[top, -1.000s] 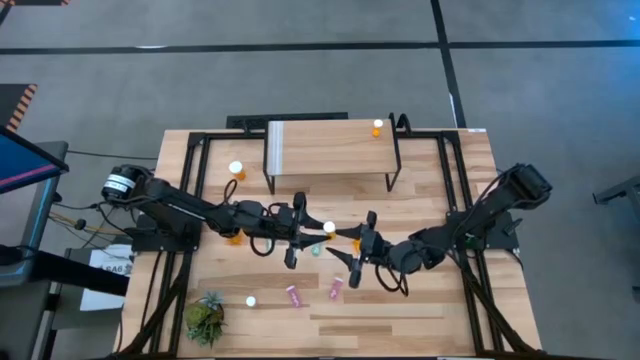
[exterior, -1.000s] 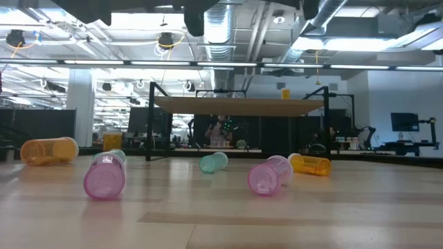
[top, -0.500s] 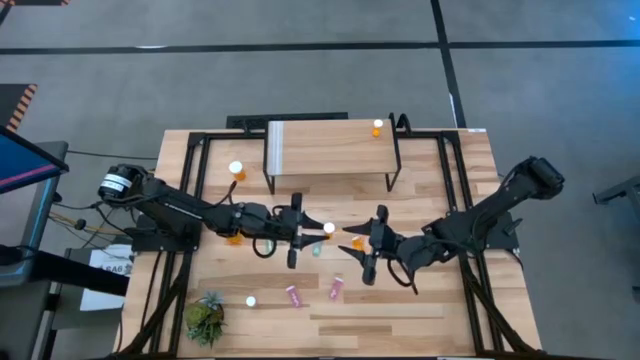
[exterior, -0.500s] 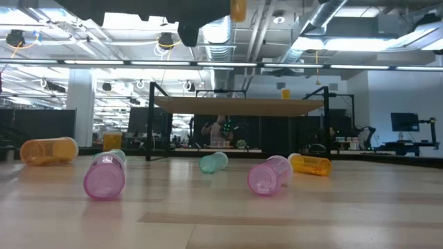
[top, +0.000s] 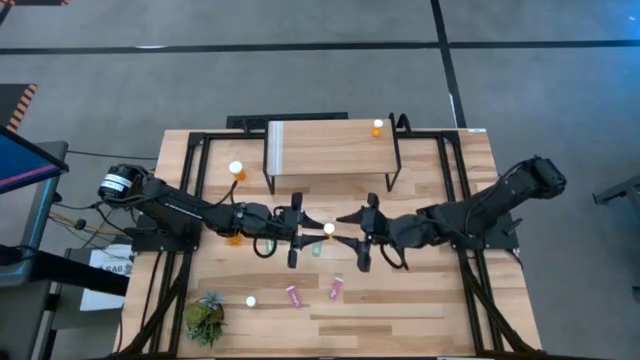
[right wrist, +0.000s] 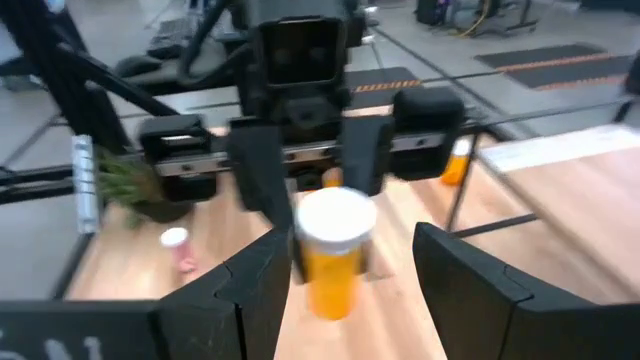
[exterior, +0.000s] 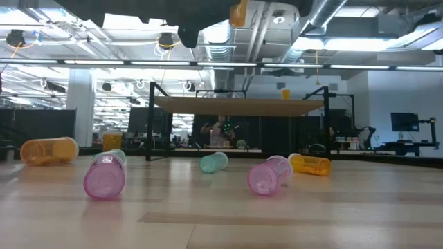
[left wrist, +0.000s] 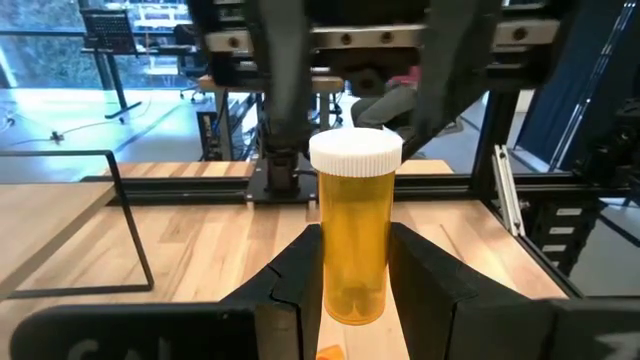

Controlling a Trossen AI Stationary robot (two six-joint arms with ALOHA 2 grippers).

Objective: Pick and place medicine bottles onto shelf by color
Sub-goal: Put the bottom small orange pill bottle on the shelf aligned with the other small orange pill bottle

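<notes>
An orange medicine bottle (left wrist: 354, 230) with a white cap (top: 328, 229) is held upright above the table's middle by my left gripper (top: 316, 228), which is shut on it. My right gripper (top: 352, 240) faces it from the table's right, open. Its fingers (right wrist: 250, 285) stand on either side of the bottle (right wrist: 331, 270), and I see no touch. The shelf (top: 330, 150) stands at the far middle with one orange bottle (top: 377, 127) upright on its right end. Pink bottles (top: 337, 289), (top: 294, 296) and a teal one (top: 316, 249) lie on the table. My left gripper pinches the bottle's lower body (left wrist: 352, 285) between its two fingers (left wrist: 300, 275). The fingers come level from the table's left and lie across the bottle. The bottle stands upright with its cap on top, lifted clear of the table.
An orange bottle (top: 236, 170) stands left of the shelf, and another (top: 233, 238) lies under my left arm. A small bottle (top: 251, 299) stands beside a green plant (top: 205, 318) at the near left. Black frame rails (top: 195, 180) run along both table sides.
My right gripper has risen and moved toward the table's far edge, toward the held bottle, and now points more level, with its fingers open on either side of the bottle. My left gripper has come down a little and tipped slightly, and still holds the bottle.
</notes>
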